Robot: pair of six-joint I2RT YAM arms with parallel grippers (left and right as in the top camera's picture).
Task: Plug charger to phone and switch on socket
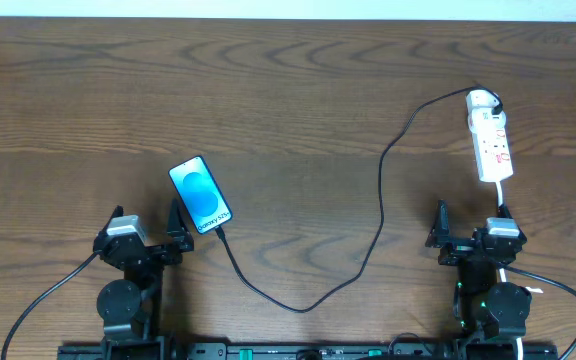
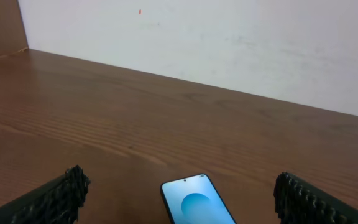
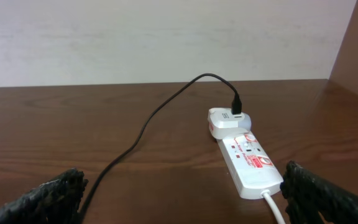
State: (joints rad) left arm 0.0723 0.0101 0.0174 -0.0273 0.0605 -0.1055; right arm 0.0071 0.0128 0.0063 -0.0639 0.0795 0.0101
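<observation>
in the left wrist view the phone (image 2: 197, 200) runs off the bottom edge, so only its top part shows. the left gripper (image 2: 180, 180) shows just its two finger ends, cut off at the bottom corners. in the right wrist view the black cable (image 3: 138, 134) and the thick white cord (image 3: 272, 208) both leave at the bottom edge. from overhead, the red marks on the power strip (image 1: 491, 140) are too small to read. the spot where the cable's tip meets the phone is too small to tell.
</observation>
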